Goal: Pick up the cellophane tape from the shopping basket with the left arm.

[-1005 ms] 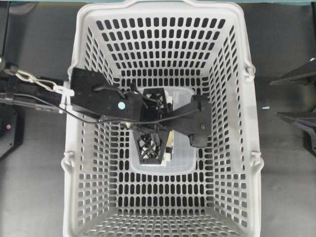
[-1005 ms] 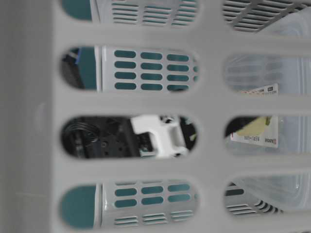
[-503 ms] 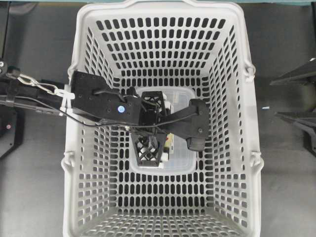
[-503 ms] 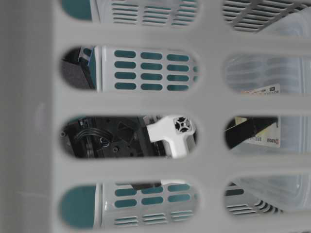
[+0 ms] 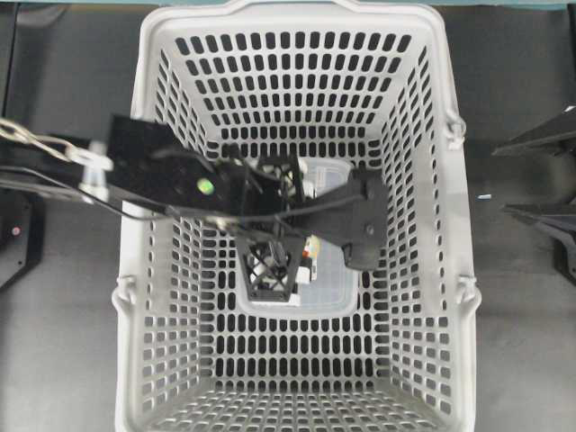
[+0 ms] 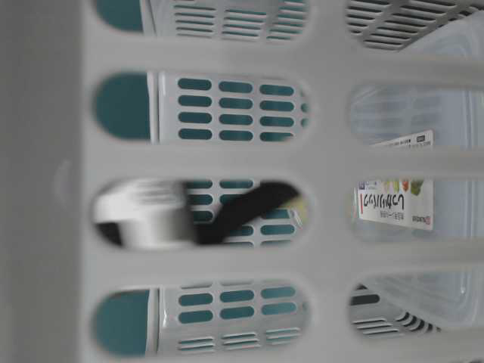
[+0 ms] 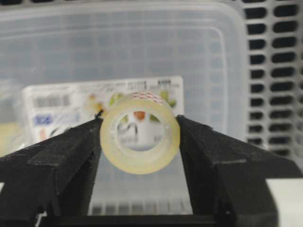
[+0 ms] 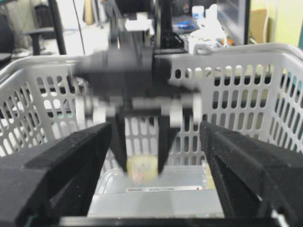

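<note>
The cellophane tape (image 7: 142, 162), a pale yellowish ring, stands on edge between the two black fingers of my left gripper (image 7: 139, 121), which is shut on it above the clear box (image 7: 208, 66). Seen from the right wrist, the tape (image 8: 142, 171) hangs blurred in the left gripper's fingers (image 8: 118, 144) over the box. From overhead the left arm reaches over the shopping basket's (image 5: 135, 117) left wall, its gripper (image 5: 288, 256) near the middle. My right gripper (image 5: 499, 178) stays outside the basket on the right, open and holding nothing.
The clear plastic box (image 5: 328, 288) with a printed label (image 6: 393, 204) lies on the basket floor under the left gripper. Slotted basket walls enclose the gripper on all sides. The hinged handles (image 5: 454, 126) rest folded against the rim.
The left gripper's fingers have closed onto the tape. The arm has risen and pulled back to the left, blurring in the table-level view and uncovering the box label.
</note>
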Controlling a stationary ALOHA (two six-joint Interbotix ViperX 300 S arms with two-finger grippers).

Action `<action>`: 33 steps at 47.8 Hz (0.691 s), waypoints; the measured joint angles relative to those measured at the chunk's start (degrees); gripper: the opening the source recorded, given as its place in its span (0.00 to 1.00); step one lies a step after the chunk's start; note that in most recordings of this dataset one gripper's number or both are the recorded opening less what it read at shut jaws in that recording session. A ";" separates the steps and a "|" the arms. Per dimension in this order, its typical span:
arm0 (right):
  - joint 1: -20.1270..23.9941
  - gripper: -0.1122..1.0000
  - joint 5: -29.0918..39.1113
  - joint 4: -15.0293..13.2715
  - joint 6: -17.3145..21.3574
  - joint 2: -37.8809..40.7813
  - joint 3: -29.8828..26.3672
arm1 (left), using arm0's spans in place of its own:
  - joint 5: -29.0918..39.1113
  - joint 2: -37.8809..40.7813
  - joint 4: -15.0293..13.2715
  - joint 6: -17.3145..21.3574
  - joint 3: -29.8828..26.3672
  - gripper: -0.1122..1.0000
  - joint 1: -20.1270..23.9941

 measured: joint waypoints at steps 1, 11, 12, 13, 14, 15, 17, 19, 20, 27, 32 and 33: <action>0.00 0.75 0.00 0.00 -0.09 0.00 0.09 | 1.49 -0.35 0.09 0.09 -1.05 0.55 0.00; 0.00 0.75 0.09 0.00 -0.09 0.00 0.00 | 15.03 -2.11 0.09 -0.18 -12.04 0.55 0.35; 0.00 0.75 0.00 0.00 -0.09 0.00 0.00 | 15.64 -2.11 0.00 -0.18 -12.83 0.55 0.35; 0.00 0.75 0.00 0.00 -0.09 0.00 0.09 | 16.61 -2.02 0.00 -0.26 -13.71 0.55 0.44; 0.00 0.75 0.00 0.09 -0.09 0.00 0.09 | 17.31 -2.02 0.00 -0.26 -14.41 0.55 0.53; 0.00 0.75 0.00 0.00 -0.09 0.00 0.09 | 17.75 -2.02 0.09 -0.26 -14.94 0.55 0.62; 0.00 0.75 0.09 0.09 0.00 0.00 0.09 | 18.63 -2.02 0.09 -0.26 -16.00 0.55 0.70; 0.00 0.75 0.09 0.00 -0.09 0.00 0.00 | 19.16 -2.02 0.09 -0.26 -16.79 0.55 0.88; 0.00 0.75 0.00 0.00 -0.09 0.00 0.09 | 19.34 -2.02 0.09 -0.18 -16.96 0.55 0.88; 0.00 0.75 0.00 0.09 -0.09 0.00 0.09 | 19.60 -1.67 0.09 -0.18 -17.23 0.55 0.79; 0.00 0.75 0.00 0.00 -0.09 0.00 0.09 | 19.69 -1.58 0.09 -0.09 -17.23 0.55 0.88; 0.00 0.75 0.09 0.09 -0.09 0.00 0.00 | 19.69 -1.67 0.00 -0.18 -17.23 0.55 0.88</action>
